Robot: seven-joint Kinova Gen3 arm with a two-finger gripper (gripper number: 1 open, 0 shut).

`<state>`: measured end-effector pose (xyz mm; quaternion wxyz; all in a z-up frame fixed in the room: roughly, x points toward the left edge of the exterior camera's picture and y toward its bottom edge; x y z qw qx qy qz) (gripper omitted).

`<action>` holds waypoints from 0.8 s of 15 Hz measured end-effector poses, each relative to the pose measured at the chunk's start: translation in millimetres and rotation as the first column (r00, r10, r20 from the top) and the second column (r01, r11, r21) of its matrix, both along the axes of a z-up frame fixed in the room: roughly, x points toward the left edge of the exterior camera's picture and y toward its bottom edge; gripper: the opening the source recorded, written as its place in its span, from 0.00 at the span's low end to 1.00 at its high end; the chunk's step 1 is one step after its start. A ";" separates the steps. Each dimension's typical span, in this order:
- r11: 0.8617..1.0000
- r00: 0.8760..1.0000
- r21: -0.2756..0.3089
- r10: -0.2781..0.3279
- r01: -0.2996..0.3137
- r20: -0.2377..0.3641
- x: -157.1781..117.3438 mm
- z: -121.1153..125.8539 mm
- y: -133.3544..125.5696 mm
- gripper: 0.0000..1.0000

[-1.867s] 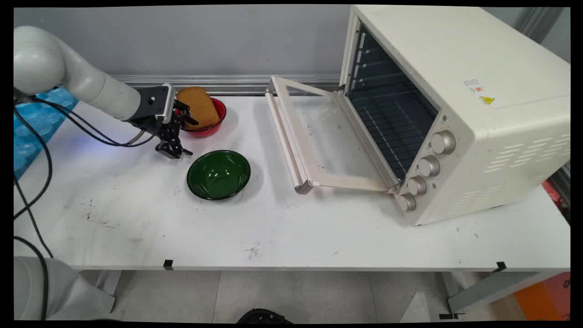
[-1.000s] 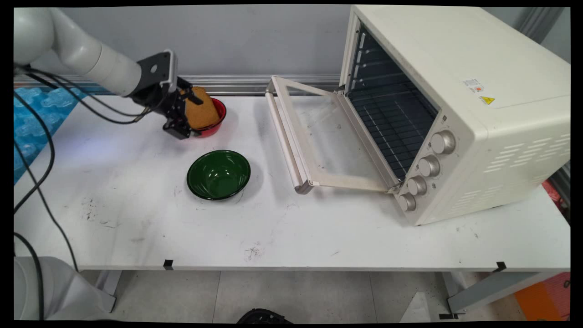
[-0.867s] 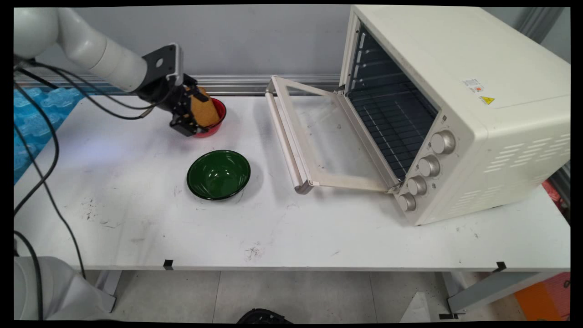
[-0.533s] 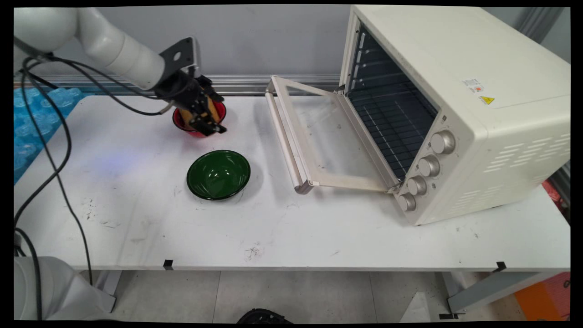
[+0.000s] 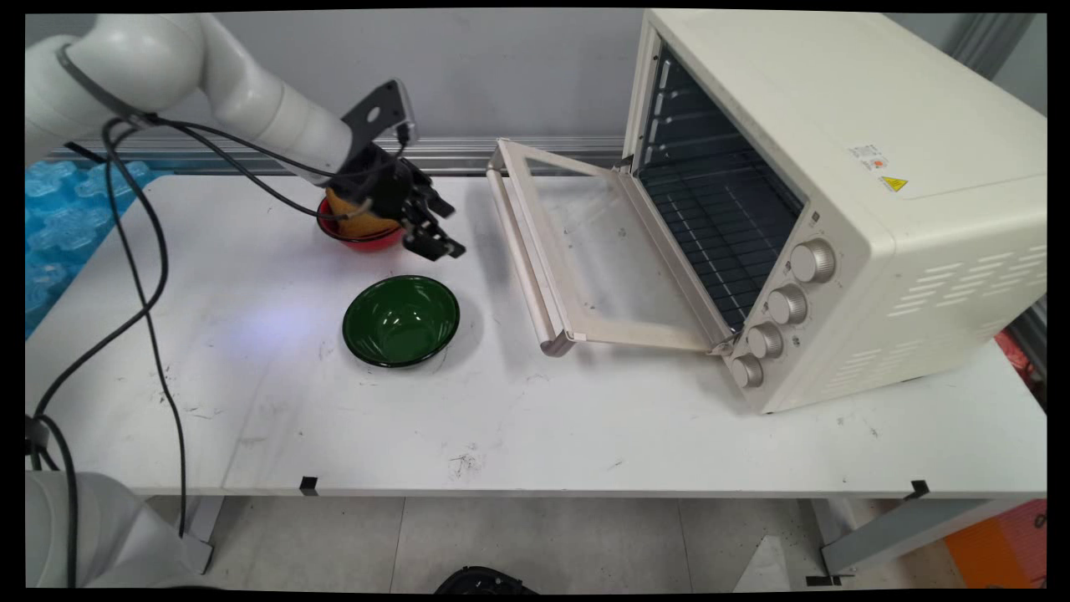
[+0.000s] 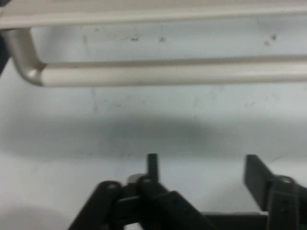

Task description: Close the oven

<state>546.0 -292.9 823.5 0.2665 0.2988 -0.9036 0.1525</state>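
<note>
Your gripper (image 5: 435, 227) has swung past the red bowl (image 5: 359, 237) toward the oven door (image 5: 577, 251), jaws wide, holding nothing.

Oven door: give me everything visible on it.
The oven door is cream-framed with a clear glass pane, hinged at the bottom of the oven and swung fully down, lying about flat over the table. Its rounded bar handle runs along the outer edge. The open gripper hovers just short of the handle, not touching.

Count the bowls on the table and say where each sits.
2. The red bowl sits at the back under the arm, holding bread; the green bowl sits empty nearer the camera. None seems hidden.
</note>
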 end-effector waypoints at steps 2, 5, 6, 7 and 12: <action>1.000 1.000 0.012 0.002 -0.002 -0.027 -7.9 -8.9 -3.4 0.00; 1.000 0.998 0.022 -0.013 0.015 -0.060 -18.5 -23.7 -7.7 0.00; 1.000 0.998 0.023 -0.019 0.020 -0.066 -20.6 -26.8 -8.5 0.00; 0.999 0.997 0.023 -0.028 0.030 -0.077 -24.0 -32.2 -9.8 0.00; 0.998 0.990 0.015 -0.063 0.065 -0.123 -37.7 -50.7 -16.5 0.00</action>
